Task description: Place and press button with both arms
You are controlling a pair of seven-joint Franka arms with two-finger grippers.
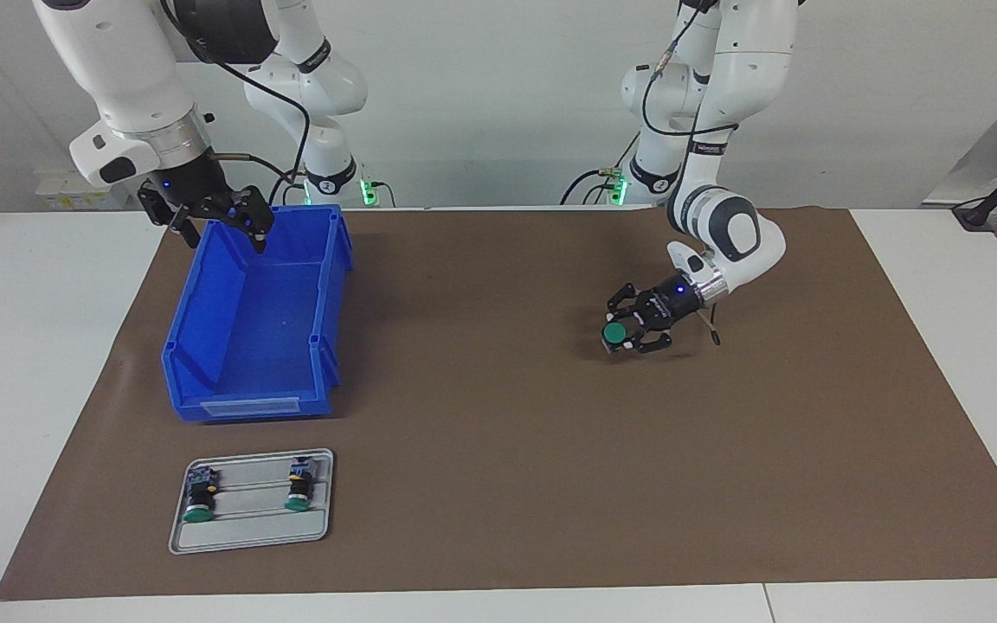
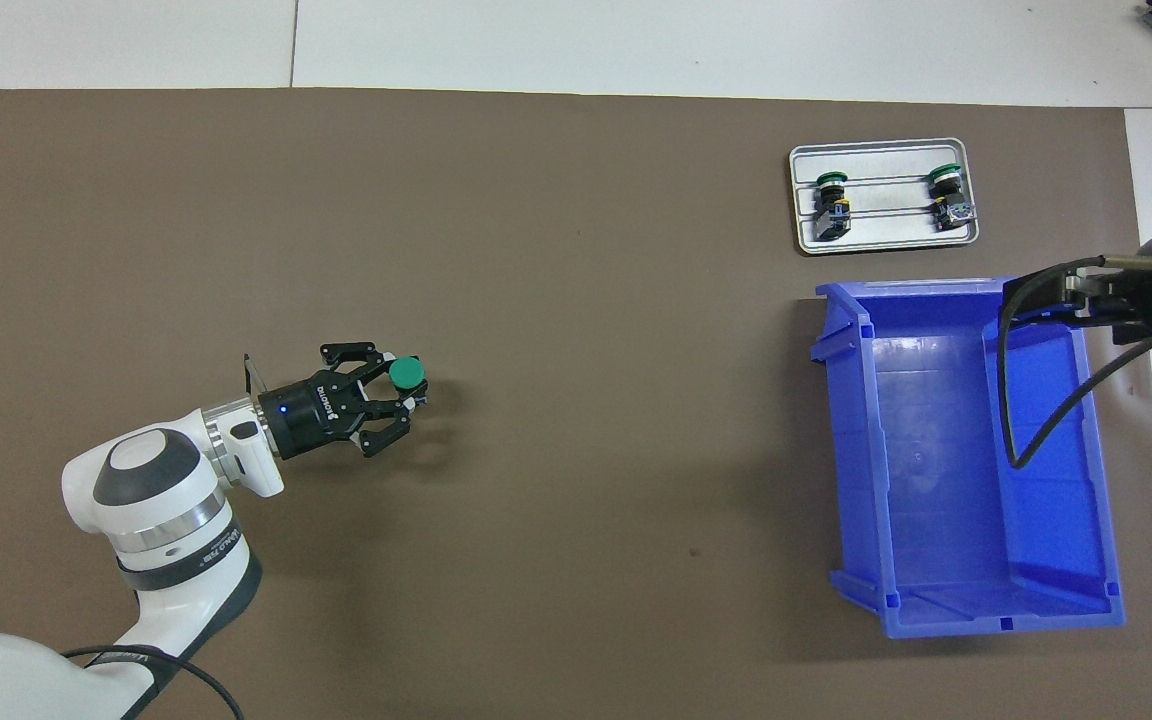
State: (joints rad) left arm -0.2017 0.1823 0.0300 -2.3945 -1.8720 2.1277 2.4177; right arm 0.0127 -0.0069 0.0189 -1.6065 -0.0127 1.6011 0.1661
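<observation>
Ridged grey tray (image 1: 249,536); left claw (image 1: 634,326) grips round-capped button (image 1: 614,333); right claw (image 1: 220,218) unclear.

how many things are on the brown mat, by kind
Green-capped push-button switches: 3 (one at the left gripper, two on the tray)
Grey metal tray: 1
Blue plastic bin: 1
Total: 5
</observation>
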